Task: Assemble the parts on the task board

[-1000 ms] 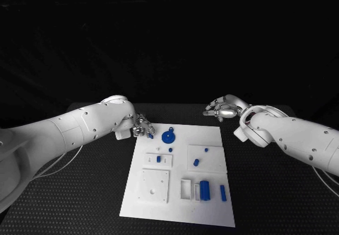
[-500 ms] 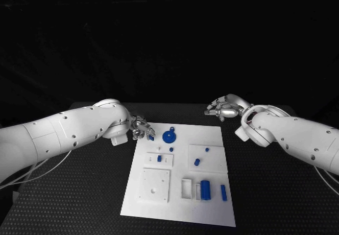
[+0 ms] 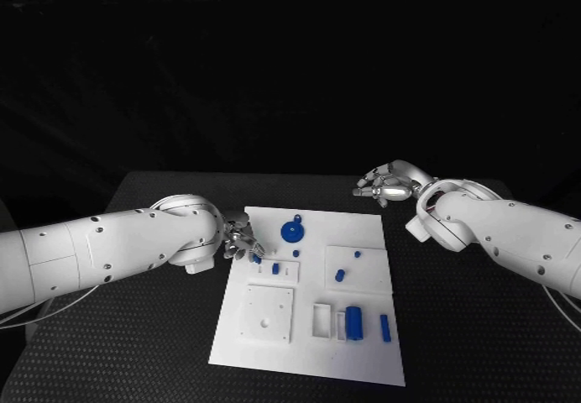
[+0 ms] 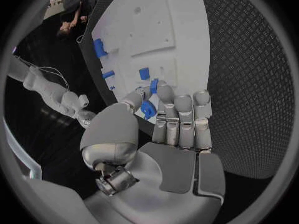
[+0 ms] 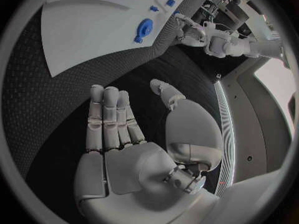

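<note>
since a second ago the left hand [image 3: 238, 239] has lifted and moved along the left edge of the task board [image 3: 363, 353], from near the far-left corner toward the robot; the right hand [image 3: 385, 186] has stayed where it was.

the left hand pinches a small blue part [image 4: 148, 109] between thumb and fingertips, with the other fingers held close together and upright in the left wrist view. it hovers over the board's left edge.

the task board lies in the middle of the table, long side running away from the robot. near its far edge rests a round blue disc [image 3: 292, 231] with a small stub pointing away. a small blue peg [image 3: 276, 268] stands in a raised plate left of centre, and a tiny blue dot [image 3: 295, 253] sits just beyond it. on the right half, two small blue pieces [image 3: 340, 274] lie on a raised square. nearer the robot, a plain white square plate [image 3: 268, 312] sits on the left, and beside it a blue block [image 3: 353, 321] lies next to two empty white holders, with a thin blue bar [image 3: 384, 327] just to its right.

the right hand hovers off the board past its far-right corner, holding nothing, fingers straight and side by side, thumb set apart.
</note>
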